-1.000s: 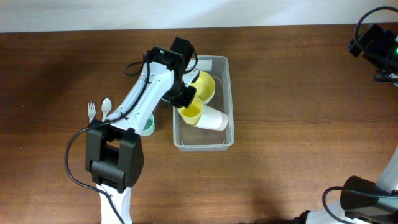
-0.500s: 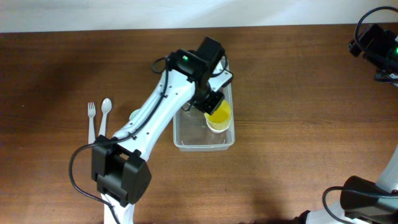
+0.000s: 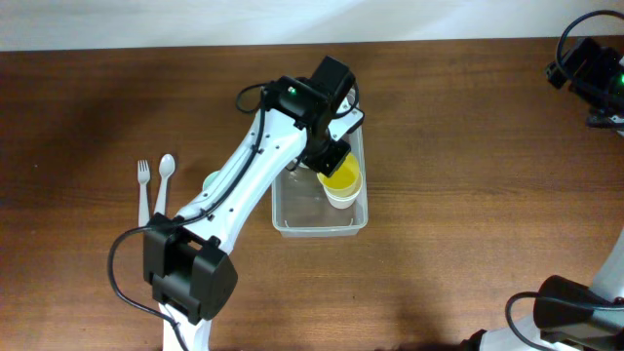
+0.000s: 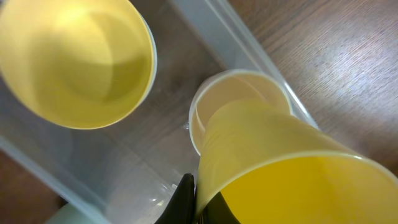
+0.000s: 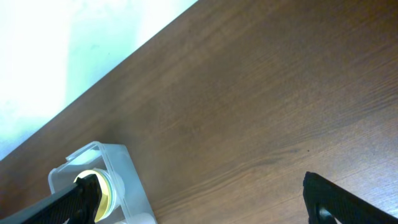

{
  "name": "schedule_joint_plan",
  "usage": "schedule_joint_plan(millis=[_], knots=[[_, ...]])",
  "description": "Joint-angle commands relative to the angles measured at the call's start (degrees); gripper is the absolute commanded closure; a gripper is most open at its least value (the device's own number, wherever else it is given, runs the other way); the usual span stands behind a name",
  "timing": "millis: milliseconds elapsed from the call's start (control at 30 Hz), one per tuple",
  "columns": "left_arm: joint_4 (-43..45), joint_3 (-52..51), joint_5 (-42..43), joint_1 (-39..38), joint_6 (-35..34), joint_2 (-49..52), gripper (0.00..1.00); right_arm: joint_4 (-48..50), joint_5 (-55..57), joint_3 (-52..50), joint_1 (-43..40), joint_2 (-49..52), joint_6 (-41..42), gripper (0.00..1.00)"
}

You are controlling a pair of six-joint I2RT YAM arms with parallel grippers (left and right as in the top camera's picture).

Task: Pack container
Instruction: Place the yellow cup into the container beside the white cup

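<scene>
The left end effector (image 3: 329, 164) is pressed together on the wall of a yellow cup (image 4: 267, 143); one dark finger shows against the outside of it near the rim. The cup hangs tilted, and its base meets the mouth of a white cup (image 4: 239, 90) below. How deep it already sits inside I cannot tell.

This is the fresh change. One second ago the arm held the same yellow cup over the left side of the container, close to the bowl. It has since swung to the right side, and in the last half second it has hardly moved. I judge the carrying is not finished and the release still remains for this item.

The container (image 3: 312, 226) lies about the middle of the counter (image 3: 468, 146), under the left arm. It holds the white cup next to its right long wall, and a yellow bowl (image 4: 74, 59) farther up, apart from the cup. The near end looks bare.

Left of the container, a fork (image 3: 143, 177) and a spoon (image 3: 166, 168) lie just beside each other on the counter, not yet packed.

Far off at the right corner, the right end effector (image 5: 199, 202) is spread wide and holds nothing.
</scene>
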Motion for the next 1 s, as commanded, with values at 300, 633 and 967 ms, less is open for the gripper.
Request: schedule_joint_plan(millis=[300, 633, 967], knots=[[-9.9, 6.6, -8.5, 5.9, 0.3, -5.4, 0.99, 0.2, 0.3, 0.0, -0.2, 0.2, 0.5, 0.01], [5.0, -13.6, -4.5, 7.5, 0.3, -1.8, 0.99, 0.2, 0.3, 0.0, -0.2, 0.2, 0.5, 0.01], [11.4, -15.5, -4.5, 7.5, 0.3, 3.0, 0.82, 0.2, 0.3, 0.0, -0.2, 0.2, 0.5, 0.01]])
